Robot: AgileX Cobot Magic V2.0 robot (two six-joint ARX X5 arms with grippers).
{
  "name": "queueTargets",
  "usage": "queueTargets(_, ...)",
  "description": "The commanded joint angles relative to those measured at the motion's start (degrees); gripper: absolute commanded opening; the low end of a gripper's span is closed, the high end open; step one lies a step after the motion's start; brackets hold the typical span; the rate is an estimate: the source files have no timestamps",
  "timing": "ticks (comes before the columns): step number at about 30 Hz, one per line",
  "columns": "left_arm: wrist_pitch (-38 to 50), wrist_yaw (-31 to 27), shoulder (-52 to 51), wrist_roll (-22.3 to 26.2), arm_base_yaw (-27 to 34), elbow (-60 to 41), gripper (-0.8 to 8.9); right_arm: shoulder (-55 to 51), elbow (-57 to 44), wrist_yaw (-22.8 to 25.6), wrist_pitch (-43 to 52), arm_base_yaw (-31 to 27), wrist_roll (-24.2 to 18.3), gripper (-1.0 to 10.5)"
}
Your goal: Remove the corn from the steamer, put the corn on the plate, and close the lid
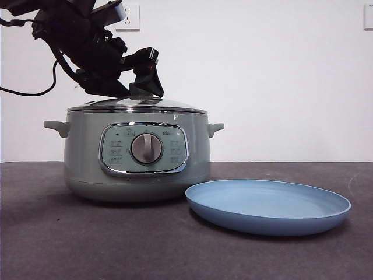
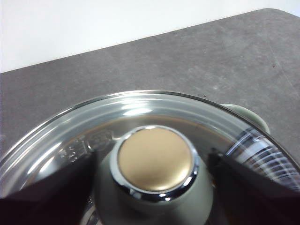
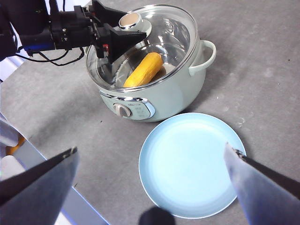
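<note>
Our left pincer [image 2: 154, 187] sits over the lid [image 2: 70, 136], its two dark jaws standing one on each side of the knob [image 2: 155, 159] with a gap showing between each jaw and the knob. So it is spread around the knob, not clamped on it. We judge this is the approach for lifting: the knob is the only part of the lid made to be gripped, and straddling it lets the jaws shut squarely.

The lid is seated on the steamer [image 1: 137, 169], chrome rim on the pot's edge. Through the glass we see the corn [image 3: 143, 69] lying inside the pot, so it cannot be reached until the lid comes off.

The steamer stands on the bench [image 1: 58, 245] towards its left side, panel and dial facing the front edge. The plate [image 1: 268, 205] lies just beside it on the right, close to the pot but apart from it; that spot looks chosen to keep the carry short.

Our right pincer [image 3: 150, 187] waits high above the plate's near side with jaws wide and nothing between them, likely placed to reach in once the pot is open.
</note>
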Motion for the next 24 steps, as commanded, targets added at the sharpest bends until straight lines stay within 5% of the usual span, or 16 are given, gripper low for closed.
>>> queueTargets(1, 0.1, -0.3, 0.4, 0.6, -0.2, 0.2, 1.56, 0.0, 0.2, 0.1, 0.2, 0.1, 0.1, 6.3)
queueTargets(6, 0.2, -0.3, 0.4, 0.4, -0.2, 0.2, -0.13, 0.0, 0.2, 0.1, 0.2, 0.1, 0.1, 6.3)
queueTargets(24, 0.7, 3.1, -4.8, 0.4, -0.1, 0.2, -0.09, 0.0, 0.2, 0.1, 0.1, 0.1, 0.2, 6.3)
